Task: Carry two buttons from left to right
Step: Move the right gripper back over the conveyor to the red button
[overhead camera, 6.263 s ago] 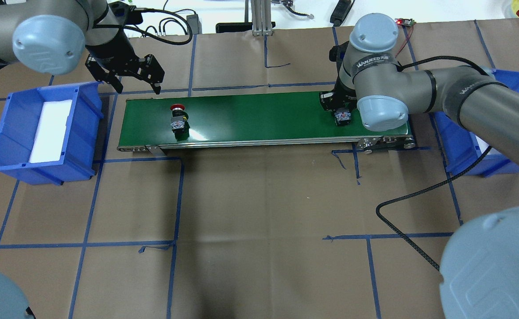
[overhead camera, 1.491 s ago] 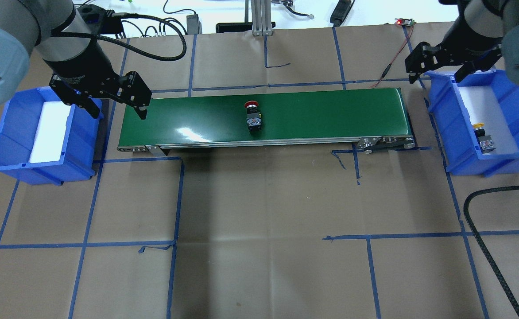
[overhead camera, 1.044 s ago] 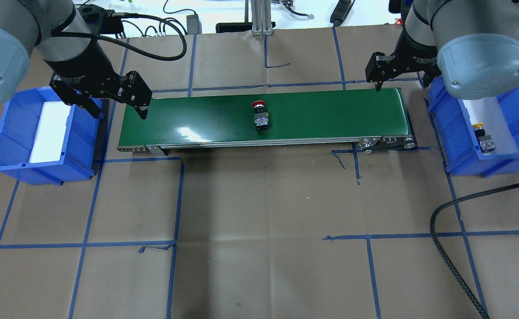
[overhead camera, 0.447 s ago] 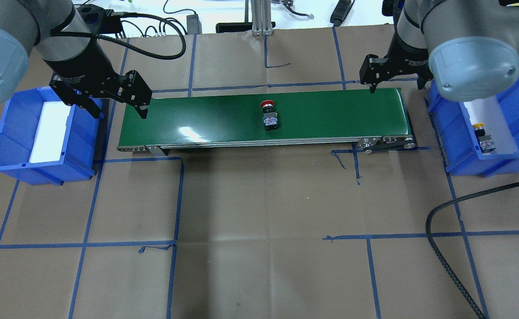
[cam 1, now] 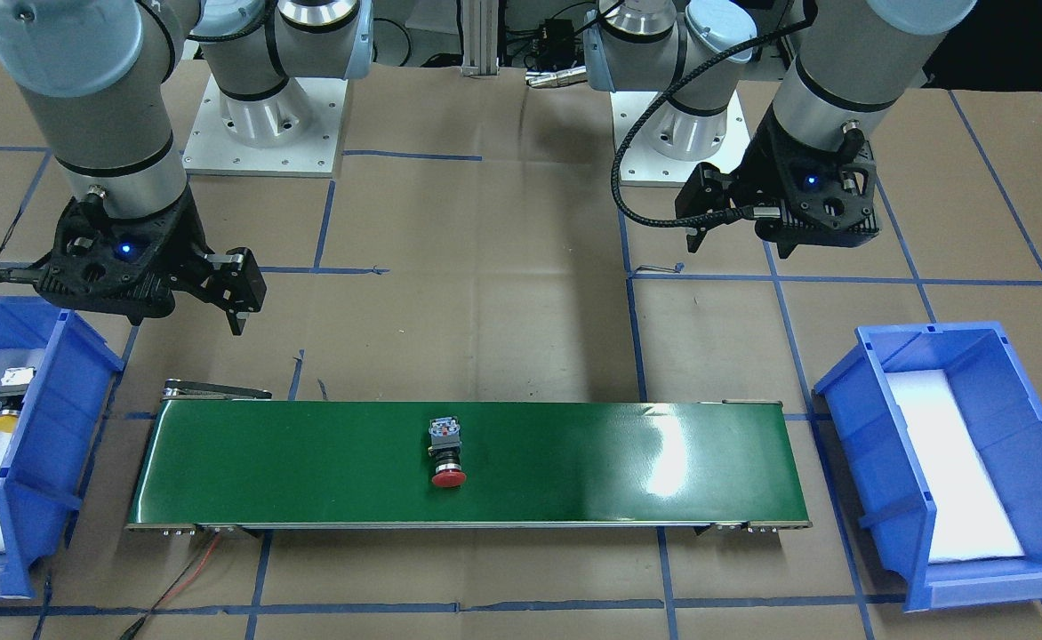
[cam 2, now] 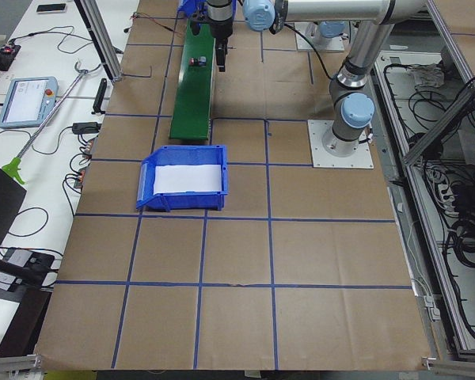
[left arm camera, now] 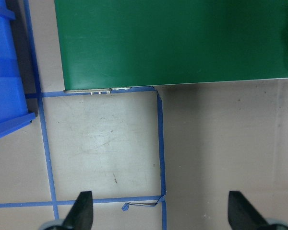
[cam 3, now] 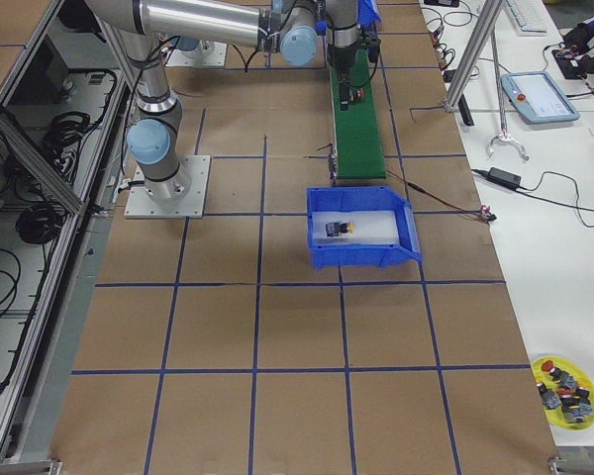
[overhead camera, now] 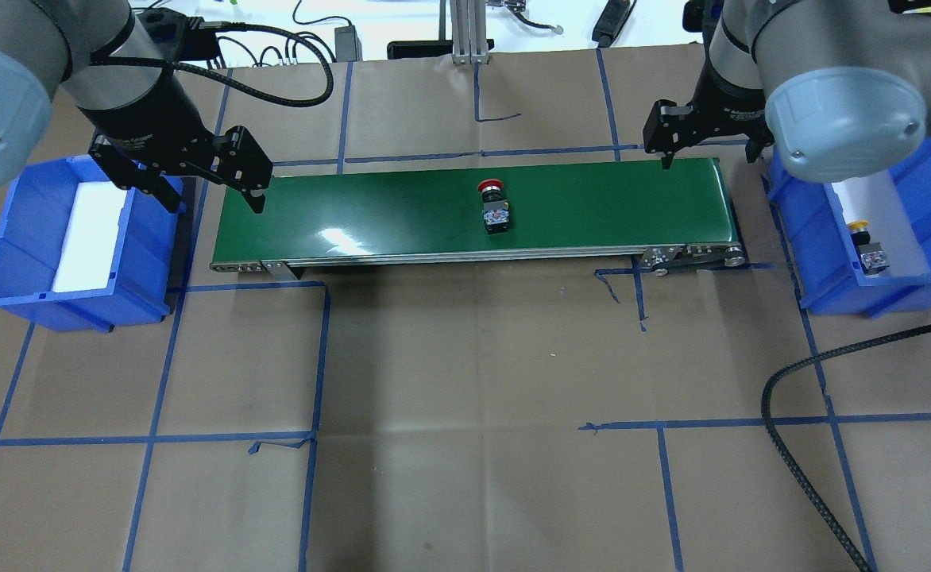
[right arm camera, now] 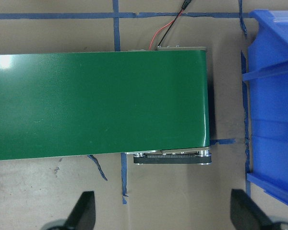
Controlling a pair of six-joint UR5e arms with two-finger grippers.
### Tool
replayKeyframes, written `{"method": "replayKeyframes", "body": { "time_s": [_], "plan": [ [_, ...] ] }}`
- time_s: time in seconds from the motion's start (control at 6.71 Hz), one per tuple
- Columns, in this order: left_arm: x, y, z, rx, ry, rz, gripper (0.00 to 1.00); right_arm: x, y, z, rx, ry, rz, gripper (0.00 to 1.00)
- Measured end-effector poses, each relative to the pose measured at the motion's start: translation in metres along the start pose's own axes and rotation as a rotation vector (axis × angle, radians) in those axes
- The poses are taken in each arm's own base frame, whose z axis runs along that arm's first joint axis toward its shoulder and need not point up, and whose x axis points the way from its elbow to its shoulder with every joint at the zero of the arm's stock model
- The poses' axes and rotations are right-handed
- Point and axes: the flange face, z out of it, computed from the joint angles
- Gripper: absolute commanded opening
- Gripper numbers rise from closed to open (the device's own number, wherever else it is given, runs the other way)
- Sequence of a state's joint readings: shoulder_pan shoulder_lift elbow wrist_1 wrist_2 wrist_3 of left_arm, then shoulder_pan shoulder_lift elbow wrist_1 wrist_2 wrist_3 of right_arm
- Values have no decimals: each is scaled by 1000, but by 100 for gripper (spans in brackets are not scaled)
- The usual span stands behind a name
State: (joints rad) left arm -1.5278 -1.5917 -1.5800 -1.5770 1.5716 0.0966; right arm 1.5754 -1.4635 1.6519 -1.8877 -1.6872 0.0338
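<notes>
The red button (overhead camera: 494,208) lies on its side near the middle of the green conveyor belt (overhead camera: 608,202); it also shows in the front-facing view (cam 1: 446,453). The yellow button (overhead camera: 867,248) lies in the right blue bin (overhead camera: 930,280), also seen from the right (cam 3: 335,230). My left gripper (overhead camera: 213,195) hangs open and empty over the belt's left end. Its wrist view (left arm camera: 162,213) shows the belt's corner and bare paper. My right gripper (overhead camera: 708,152) hangs open and empty above the belt's right end, right of the red button. Its wrist view (right arm camera: 164,213) shows no button.
The left blue bin (overhead camera: 5,238) holds only a white liner. A black cable (overhead camera: 791,405) loops over the table at the front right. A yellow dish of spare buttons (cam 3: 566,391) sits on the side bench. Blue tape lines cross the brown paper.
The red button has ridden the belt to the right. My right gripper left the yellow button in the right bin and swung back over the belt's right end. The left gripper holds still lately.
</notes>
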Motion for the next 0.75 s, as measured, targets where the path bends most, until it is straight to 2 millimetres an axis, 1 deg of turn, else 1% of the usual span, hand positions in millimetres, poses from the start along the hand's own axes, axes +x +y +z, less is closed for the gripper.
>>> {"method": "replayKeyframes", "body": {
  "time_s": [0.75],
  "plan": [
    [0, 0, 0, 0, 0, 0, 100, -1, -3, 8, -13, -4, -2, 100]
  ]
}}
